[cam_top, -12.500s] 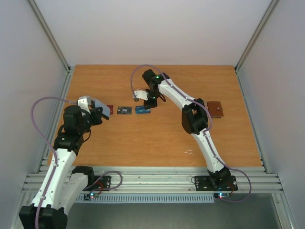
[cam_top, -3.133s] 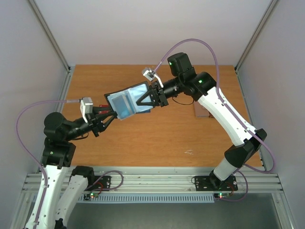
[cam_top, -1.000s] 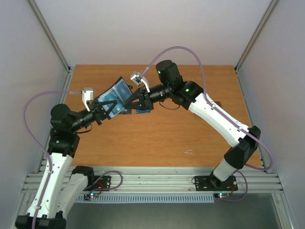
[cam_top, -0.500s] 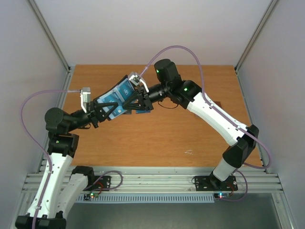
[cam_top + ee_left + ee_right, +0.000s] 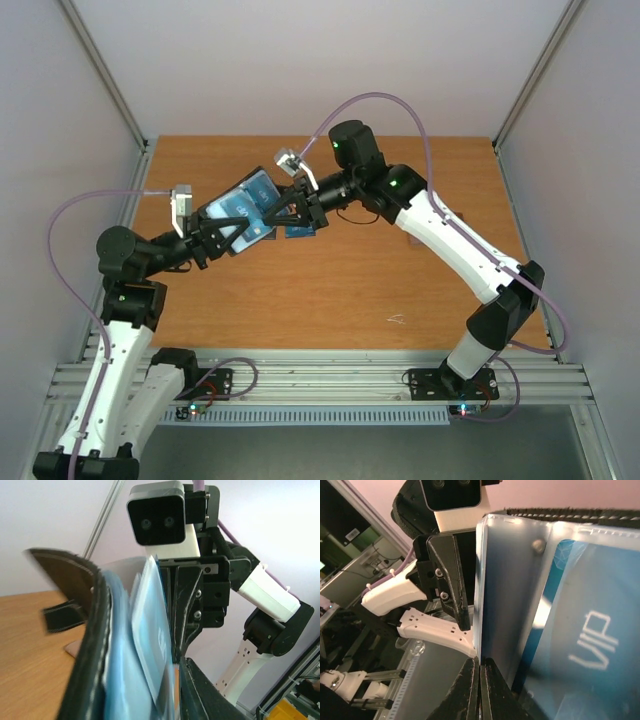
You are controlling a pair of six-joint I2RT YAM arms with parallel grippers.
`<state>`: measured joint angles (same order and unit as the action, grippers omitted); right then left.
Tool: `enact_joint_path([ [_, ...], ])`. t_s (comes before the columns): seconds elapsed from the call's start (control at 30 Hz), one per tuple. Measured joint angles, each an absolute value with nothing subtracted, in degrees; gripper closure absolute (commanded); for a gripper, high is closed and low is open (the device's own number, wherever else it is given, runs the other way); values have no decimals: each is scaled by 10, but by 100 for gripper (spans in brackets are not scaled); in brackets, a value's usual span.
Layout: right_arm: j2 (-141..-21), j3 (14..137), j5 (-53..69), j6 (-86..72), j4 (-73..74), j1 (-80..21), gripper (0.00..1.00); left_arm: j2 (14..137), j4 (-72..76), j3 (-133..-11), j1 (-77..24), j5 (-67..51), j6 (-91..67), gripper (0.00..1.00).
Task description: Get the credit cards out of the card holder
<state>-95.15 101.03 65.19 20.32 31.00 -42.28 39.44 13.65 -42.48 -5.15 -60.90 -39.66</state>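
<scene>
The card holder (image 5: 240,212), black outside and pale blue-grey inside, hangs open above the table between my two grippers. My left gripper (image 5: 218,232) has it between its jaws from the left. In the left wrist view a thin gap shows between the right finger (image 5: 205,695) and the holder's leaves (image 5: 115,670). My right gripper (image 5: 480,672) is shut on the thin pale edge of an inner leaf (image 5: 510,580); the same gripper (image 5: 283,212) shows in the top view. A blue credit card marked VIP (image 5: 585,630) sits in a pocket. Another blue card (image 5: 298,232) lies on the table.
A brown wallet-like piece (image 5: 415,238) lies on the table's right half, mostly hidden by the right arm. White walls and metal rails (image 5: 130,230) close in the table on three sides.
The right jaws have closed fully onto the holder's inner edge. The left jaws have eased slightly apart round the holder. The holder has stayed in much the same place.
</scene>
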Motion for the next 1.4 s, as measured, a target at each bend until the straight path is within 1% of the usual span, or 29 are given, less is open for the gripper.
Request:
enact_joint_path([
  [0.23, -945, 1011, 645, 234, 361, -395, 99, 394, 124, -415, -51, -609, -396, 76],
  [0.47, -935, 1016, 636, 256, 396, -392, 99, 393, 124, -415, -51, -610, -397, 76],
  [0.6, -934, 1018, 634, 260, 402, -391, 99, 393, 125, -415, -51, -612, -397, 75],
  [0.7, -934, 1018, 634, 261, 404, -390, 99, 393, 125, -415, -51, -613, -397, 78],
  [0.8, -934, 1019, 634, 261, 406, -387, 99, 393, 124, -415, -51, -615, -397, 87],
  [1.0, -934, 1026, 634, 268, 417, -386, 99, 393, 123, -415, -51, -617, -397, 99],
  [1.13, -934, 1030, 635, 277, 431, -383, 99, 393, 123, -415, -52, -617, -394, 100],
  [1.4, -935, 1055, 643, 294, 472, -372, 94, 393, 120, -415, -53, -619, -392, 100],
])
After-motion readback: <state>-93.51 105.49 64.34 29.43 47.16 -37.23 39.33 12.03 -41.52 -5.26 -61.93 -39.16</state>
